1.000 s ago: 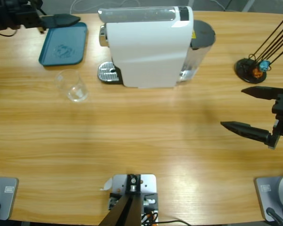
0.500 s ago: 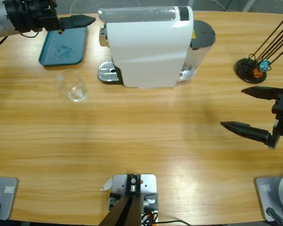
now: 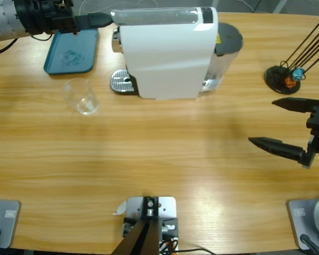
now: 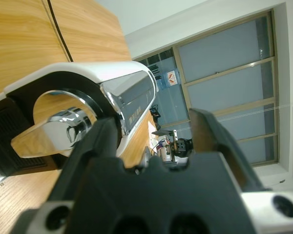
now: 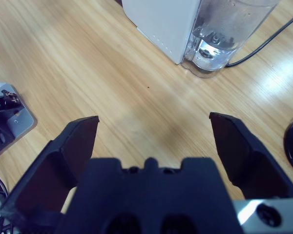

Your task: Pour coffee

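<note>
White coffee machine (image 3: 167,53) standing at 12 o'clock on the wooden surface (image 3: 159,164), metal drip tray (image 3: 122,82) jutting out at its 9 o'clock side, clear water tank (image 3: 223,58) at its 3 o'clock side. Teal tray (image 3: 72,50) lying flat at 10 o'clock, just beside the machine. Small clear glass cup (image 3: 81,96) upright just below the tray, apart from the drip tray; cannot tell whether any coffee lies in it, none made out anywhere. Black stand (image 3: 283,78) with thin rods and a small orange piece at 2 o'clock.

Left pincer (image 3: 98,20) reaching in from the 10 o'clock corner, above the tray's upper edge, tip at the top left end of the machine. Seen along the left wrist: jaws spread, the machine's glossy lid edge close ahead between them, its shiny chrome lever outside the left finger, not pinched.

Right pincer (image 3: 279,125) low at 3 o'clock, jaws spread wide over bare wood, pinching nothing, well apart from the cup. Along the right wrist: machine corner and water tank (image 5: 224,34) ahead.
</note>
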Motion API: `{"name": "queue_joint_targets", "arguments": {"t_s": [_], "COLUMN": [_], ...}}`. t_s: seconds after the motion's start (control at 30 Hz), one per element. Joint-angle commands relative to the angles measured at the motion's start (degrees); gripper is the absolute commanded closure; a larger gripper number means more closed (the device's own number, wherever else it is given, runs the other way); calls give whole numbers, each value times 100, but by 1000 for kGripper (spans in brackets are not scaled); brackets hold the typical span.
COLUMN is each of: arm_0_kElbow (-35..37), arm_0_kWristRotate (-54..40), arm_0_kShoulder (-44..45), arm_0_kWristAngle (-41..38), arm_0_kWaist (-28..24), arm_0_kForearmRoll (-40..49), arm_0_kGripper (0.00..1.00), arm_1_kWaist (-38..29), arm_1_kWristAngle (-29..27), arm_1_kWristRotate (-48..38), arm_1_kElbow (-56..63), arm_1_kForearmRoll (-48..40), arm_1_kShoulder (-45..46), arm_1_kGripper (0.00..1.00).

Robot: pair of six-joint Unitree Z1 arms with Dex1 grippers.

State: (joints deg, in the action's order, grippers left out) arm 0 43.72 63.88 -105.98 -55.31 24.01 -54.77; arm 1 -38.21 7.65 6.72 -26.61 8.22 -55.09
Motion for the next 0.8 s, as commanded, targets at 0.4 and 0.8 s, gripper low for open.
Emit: {"name": "queue_joint_targets", "arguments": {"t_s": [0.4, 0.8], "arm_0_kElbow": [104, 350], "arm_0_kWristRotate": [73, 309], "arm_0_kShoulder": [-270, 171], "arm_0_kWristAngle": [-143, -182], "arm_0_kWaist": [34, 86], "arm_0_kForearmRoll": [-297, -276], "arm_0_kGripper": [1000, 1000], "arm_1_kWaist": [-46, -44], "arm_1_kWristAngle": [96, 93], "arm_1_kWristRotate": [57, 57], "arm_1_kElbow": [-2, -2], "arm_1_kForearmRoll": [74, 74], "arm_1_kShoulder": [-37, -37], "arm_1_kGripper": [0, 0]}}
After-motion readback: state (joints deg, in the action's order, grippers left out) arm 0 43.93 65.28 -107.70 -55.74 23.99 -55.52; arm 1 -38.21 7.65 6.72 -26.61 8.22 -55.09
